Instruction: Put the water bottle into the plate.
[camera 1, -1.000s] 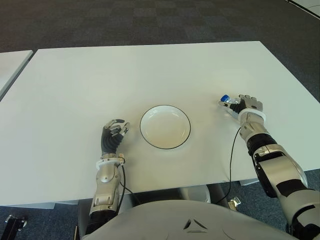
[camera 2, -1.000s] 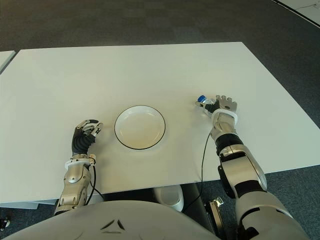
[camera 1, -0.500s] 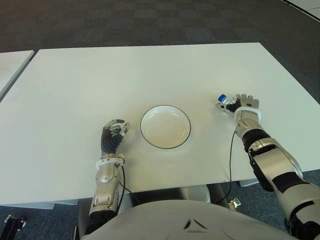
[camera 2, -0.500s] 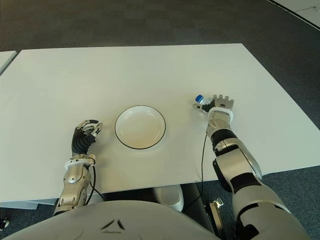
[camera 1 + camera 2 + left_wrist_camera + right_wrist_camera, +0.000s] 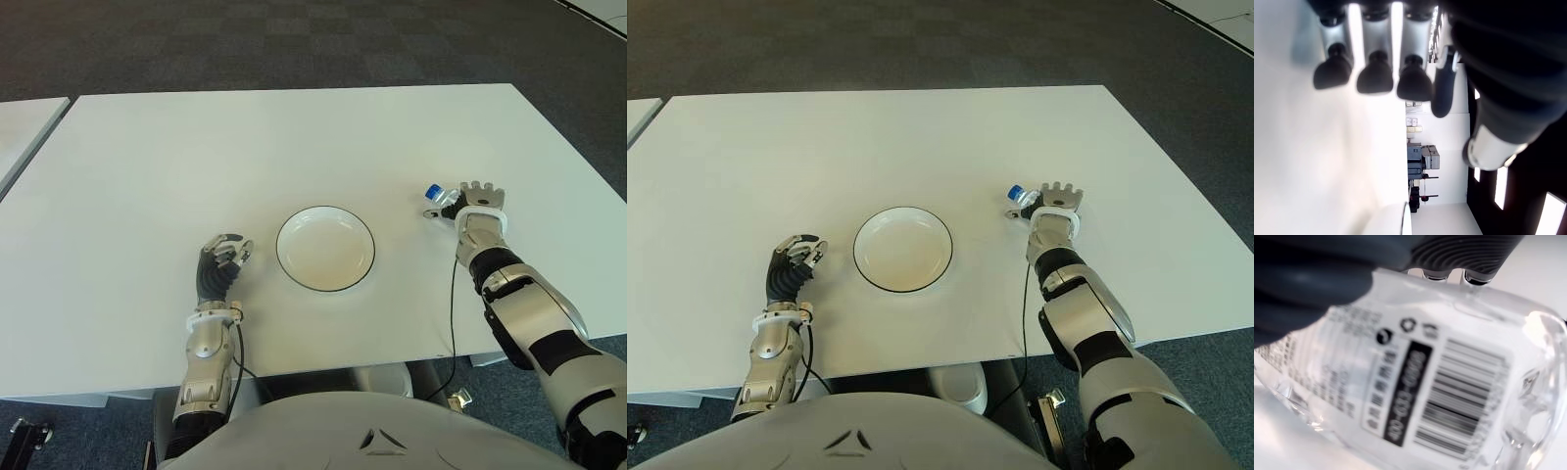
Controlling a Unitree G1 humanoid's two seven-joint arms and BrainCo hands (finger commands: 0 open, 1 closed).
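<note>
Here the right hand is starting to close on the bottle, right of the plate; the left hand, fingers curled and holding nothing, shows left of it

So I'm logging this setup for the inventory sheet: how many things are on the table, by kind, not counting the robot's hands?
Water bottle: 1, clear with a blue cap, lying at the open right hand, to the right of the plate.
Plate: 1, white with a dark rim, nothing in it, on the table.
Total: 2.
The left hand shows left of the plate, holding nothing.
</note>
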